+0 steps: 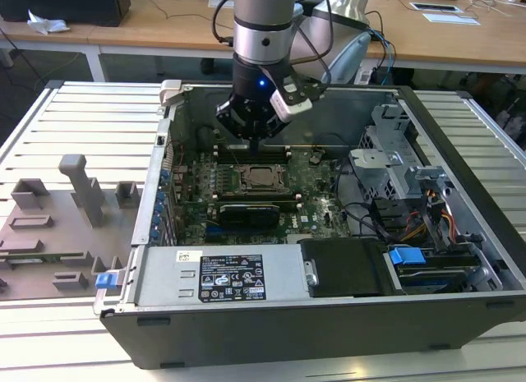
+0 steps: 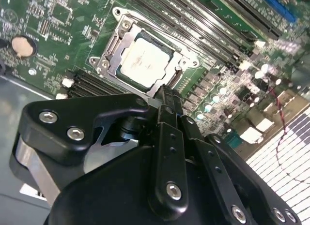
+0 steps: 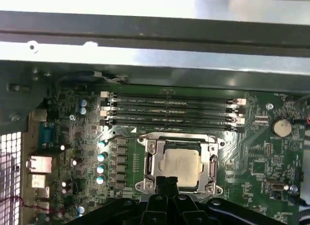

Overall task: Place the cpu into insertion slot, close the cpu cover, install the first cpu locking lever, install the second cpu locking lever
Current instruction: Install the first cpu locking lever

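The cpu (image 2: pixel 145 61), a flat square with a dull silver top, sits in the insertion slot (image 2: pixel 110 50) under the silver-framed cpu cover (image 2: pixel 180 56). The tool (image 2: pixel 167 97) is pressed narrow, holding nothing.

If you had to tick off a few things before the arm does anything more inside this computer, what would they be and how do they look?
1. Cpu seated in the insertion slot: ok, it lies flat and square in both wrist views.
2. Cpu cover down over the chip: ok, the frame lies around it.
3. Locking levers fastened: cannot tell.
4. Gripper empty: ok, fingers together with nothing between them.
5. Gripper placed over the work: ok, its tip is at the socket's edge, above the board.
6. Memory slots beside the socket unobstructed: ok.
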`<state>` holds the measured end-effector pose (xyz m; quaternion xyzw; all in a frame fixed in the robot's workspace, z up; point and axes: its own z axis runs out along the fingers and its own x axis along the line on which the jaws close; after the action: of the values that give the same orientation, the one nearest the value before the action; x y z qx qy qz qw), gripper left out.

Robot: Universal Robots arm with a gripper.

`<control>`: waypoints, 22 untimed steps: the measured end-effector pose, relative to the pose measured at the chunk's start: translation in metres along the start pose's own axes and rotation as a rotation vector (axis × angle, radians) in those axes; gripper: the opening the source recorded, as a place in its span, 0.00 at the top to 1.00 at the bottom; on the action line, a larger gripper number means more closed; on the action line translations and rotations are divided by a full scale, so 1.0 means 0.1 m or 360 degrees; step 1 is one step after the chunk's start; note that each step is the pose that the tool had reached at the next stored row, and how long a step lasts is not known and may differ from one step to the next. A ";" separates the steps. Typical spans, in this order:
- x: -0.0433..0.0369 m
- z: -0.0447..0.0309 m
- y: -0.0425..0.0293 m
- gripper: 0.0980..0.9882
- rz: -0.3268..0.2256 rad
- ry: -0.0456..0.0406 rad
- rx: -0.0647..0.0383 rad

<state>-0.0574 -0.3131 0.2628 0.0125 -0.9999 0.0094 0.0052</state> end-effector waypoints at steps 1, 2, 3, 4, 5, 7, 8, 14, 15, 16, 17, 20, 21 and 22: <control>0.004 0.001 0.000 0.99 0.0031 0.0001 -0.0001; 0.009 0.001 0.000 0.99 0.0031 0.0000 -0.0004; 0.018 0.001 0.001 0.99 0.0031 0.0000 -0.0011; 0.023 -0.001 0.002 0.99 0.0031 0.0000 -0.0015; 0.049 -0.006 0.004 0.99 0.0031 -0.0001 -0.0018; 0.111 -0.006 0.006 0.99 0.0030 -0.0001 -0.0024; 0.137 -0.005 0.007 0.99 0.0026 -0.0002 -0.0032; 0.492 0.010 0.083 0.99 0.0018 -0.0005 -0.0057; 0.525 0.010 0.093 0.99 0.0018 -0.0005 -0.0057; 0.554 0.012 0.104 0.99 0.0018 -0.0005 -0.0057; 0.573 0.013 0.114 0.99 0.0018 -0.0005 -0.0058; 0.602 0.018 0.153 0.99 0.0018 -0.0005 -0.0059; 0.603 0.020 0.173 0.99 0.0018 -0.0005 -0.0060; 0.602 0.023 0.190 0.99 0.0018 -0.0005 -0.0061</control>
<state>-0.1181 -0.2957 0.2608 0.0068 -0.9999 -0.0098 0.0038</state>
